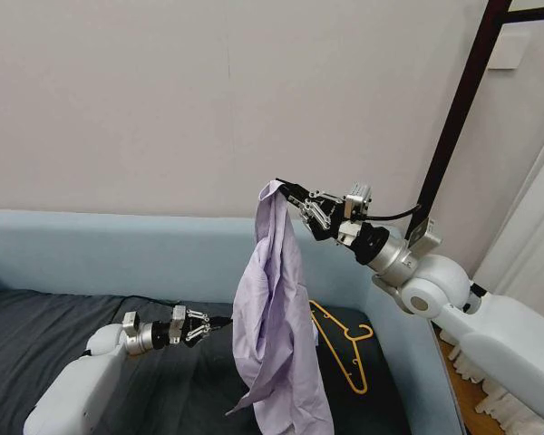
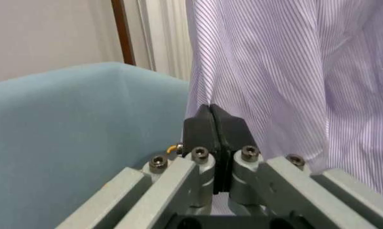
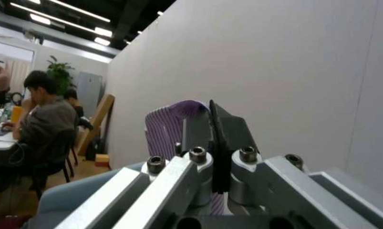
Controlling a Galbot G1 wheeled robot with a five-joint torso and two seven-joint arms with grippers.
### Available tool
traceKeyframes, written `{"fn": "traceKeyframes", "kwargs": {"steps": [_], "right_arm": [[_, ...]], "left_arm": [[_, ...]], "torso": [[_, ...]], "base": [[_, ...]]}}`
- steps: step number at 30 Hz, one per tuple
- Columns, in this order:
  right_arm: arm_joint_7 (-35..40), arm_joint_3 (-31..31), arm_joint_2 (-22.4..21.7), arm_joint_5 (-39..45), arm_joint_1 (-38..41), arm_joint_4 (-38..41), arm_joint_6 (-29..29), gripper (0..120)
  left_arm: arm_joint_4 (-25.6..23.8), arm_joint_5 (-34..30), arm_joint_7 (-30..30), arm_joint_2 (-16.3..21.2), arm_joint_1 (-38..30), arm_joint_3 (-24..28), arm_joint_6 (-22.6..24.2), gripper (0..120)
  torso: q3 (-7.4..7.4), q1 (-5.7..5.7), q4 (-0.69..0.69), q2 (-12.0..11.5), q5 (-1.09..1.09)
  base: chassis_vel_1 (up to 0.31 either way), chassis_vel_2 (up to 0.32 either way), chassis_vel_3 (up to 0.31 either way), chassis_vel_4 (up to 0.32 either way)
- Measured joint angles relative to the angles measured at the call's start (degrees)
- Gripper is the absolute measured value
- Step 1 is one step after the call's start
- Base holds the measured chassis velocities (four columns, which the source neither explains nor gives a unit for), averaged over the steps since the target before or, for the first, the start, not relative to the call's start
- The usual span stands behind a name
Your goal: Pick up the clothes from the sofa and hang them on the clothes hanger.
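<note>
At lower left, the left gripper point(image 1: 219, 323) sits low over the pale blue fabric sofa point(image 1: 91, 249), jaws pressed together on nothing I can see, tips just beside the cloth. In the centre, the lilac pinstriped cotton shirt point(image 1: 276, 308) dangles, its collar pinched by the right gripper point(image 1: 290, 193) at upper right. Pickup looks done; the yellow plastic clothes hanger point(image 1: 344, 349) lies bare on the cushion, so hanging remains.

The head view is lit evenly and softly from overhead, the pale wall point(image 1: 163, 91) being rendered bright and the dark seat cushion point(image 1: 36, 335) dim. Ceiling light strips point(image 3: 57, 10) are seen glaring in the right wrist view, and soft highlights are caught on the metal links of the left gripper point(image 2: 210, 119).
</note>
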Motion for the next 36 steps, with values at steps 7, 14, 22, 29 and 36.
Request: {"fn": "traceKeyframes", "kwargs": {"steps": [7, 14, 22, 29, 36], "right_arm": [[7.1, -0.7, 0.7, -2.2, 3.4, -3.4, 0.8, 0], [13.0, -3.8, 4.0, -1.9, 13.3, -8.2, 1.0, 0], [14.6, -4.2, 5.7, -3.4, 11.6, -8.0, 1.3, 0], [15.8, -6.8, 4.9, -10.9, -0.4, -7.5, 3.9, 0], [15.2, -9.3, 6.5, -14.8, -4.9, -8.6, 5.5, 0]], "left_arm": [[-14.2, -10.2, -16.8, 4.6, 5.3, -3.3, -1.5, 0], [-40.7, -15.6, -38.4, 9.0, 13.3, -9.7, -3.7, 0], [-51.5, -5.4, -37.2, 5.3, 30.0, -9.9, -5.5, 0], [-37.9, 8.6, -40.0, -8.3, 33.6, -1.9, -8.3, 0], [-27.1, 16.7, -59.3, -15.1, 35.0, 7.4, -7.6, 30]], "torso": [[0.0, 0.0, -0.02, 0.0, 0.02], [0.0, 0.0, -0.02, 0.0, 0.02], [-0.01, -0.02, 0.03, 0.0, -0.01], [0.01, -0.01, -0.05, 0.0, 0.03], [0.01, -0.01, -0.02, 0.0, 0.0]], "base": [[0.0, 0.0, 0.0, 0.0], [0.0, 0.0, 0.0, 0.0], [0.0, 0.0, 0.0, 0.0], [0.0, 0.0, 0.0, 0.0], [0.0, 0.0, 0.0, 0.0]]}}
